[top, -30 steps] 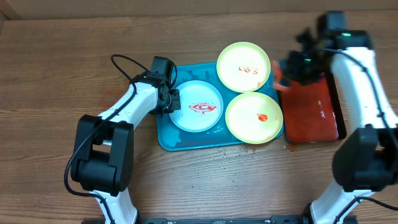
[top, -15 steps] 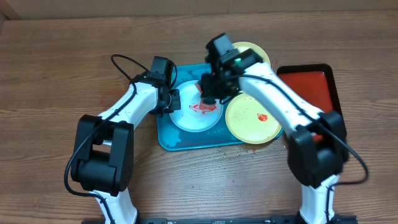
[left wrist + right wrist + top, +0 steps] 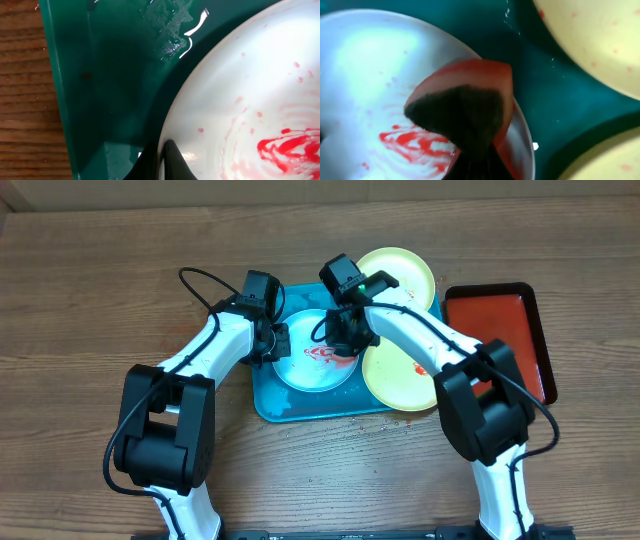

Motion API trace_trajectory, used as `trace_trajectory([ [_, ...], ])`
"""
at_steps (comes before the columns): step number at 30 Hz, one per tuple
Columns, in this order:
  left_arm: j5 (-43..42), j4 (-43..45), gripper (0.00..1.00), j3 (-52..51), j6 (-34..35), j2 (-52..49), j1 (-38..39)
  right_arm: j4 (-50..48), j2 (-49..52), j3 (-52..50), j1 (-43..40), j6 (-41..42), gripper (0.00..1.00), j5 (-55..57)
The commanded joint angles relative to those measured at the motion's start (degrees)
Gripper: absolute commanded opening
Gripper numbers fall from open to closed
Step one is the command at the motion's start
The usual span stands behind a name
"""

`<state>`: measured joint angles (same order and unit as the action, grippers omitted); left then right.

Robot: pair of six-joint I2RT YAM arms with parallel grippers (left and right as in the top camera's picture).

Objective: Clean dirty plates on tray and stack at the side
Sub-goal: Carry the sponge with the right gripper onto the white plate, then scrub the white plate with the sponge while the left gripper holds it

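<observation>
Overhead: your left pincer (image 3: 282, 342) nips the rim of the red-smeared white plastic plate (image 3: 301, 374), frame centre on the turquoise rectangular tray (image 3: 300, 410); your right pincer (image 3: 344, 340) clamps a red-backed dark sponge (image 3: 462, 112) against it.

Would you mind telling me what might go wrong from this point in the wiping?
1. The left tool pinches only the white plate by its rim, and the tray looks wet; a hard stroke might slide the plate free.
2. The sponge is itself red, so it may spread the smear rather than lift it.
3. The right tool works close to the lower yellow plate and might nudge it.
</observation>
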<state>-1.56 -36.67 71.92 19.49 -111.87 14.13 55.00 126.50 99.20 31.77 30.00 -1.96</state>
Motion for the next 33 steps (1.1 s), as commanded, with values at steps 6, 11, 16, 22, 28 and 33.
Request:
trace_trajectory([
  [6,0.5,-0.7,0.04,-1.7,-0.2,-1.3,0.1,-4.7,4.5,-0.6,0.5,1.8,0.04,-12.0],
  [11,0.4,-0.7,0.04,-1.7,-0.2,-1.3,0.1,-8.6,8.1,-0.6,2.5,6.3,0.04,-20.0],
  [16,0.4,-0.7,0.04,-1.7,-0.2,-1.3,0.1,-12.3,8.7,-0.6,3.7,8.9,0.04,-25.6],
  [22,0.4,-0.6,0.04,-1.7,-0.2,-1.3,0.1,-13.6,8.7,-0.6,4.4,9.5,0.04,-29.9],
  [28,-0.2,-0.6,0.04,-1.7,-0.2,-1.3,-0.1,-12.9,8.7,-0.6,4.5,10.6,0.04,-34.4],
  [33,-2.2,-0.9,0.04,-1.7,-0.2,-1.3,-0.8,-10.5,8.6,-0.6,3.7,10.2,0.04,-33.1],
])
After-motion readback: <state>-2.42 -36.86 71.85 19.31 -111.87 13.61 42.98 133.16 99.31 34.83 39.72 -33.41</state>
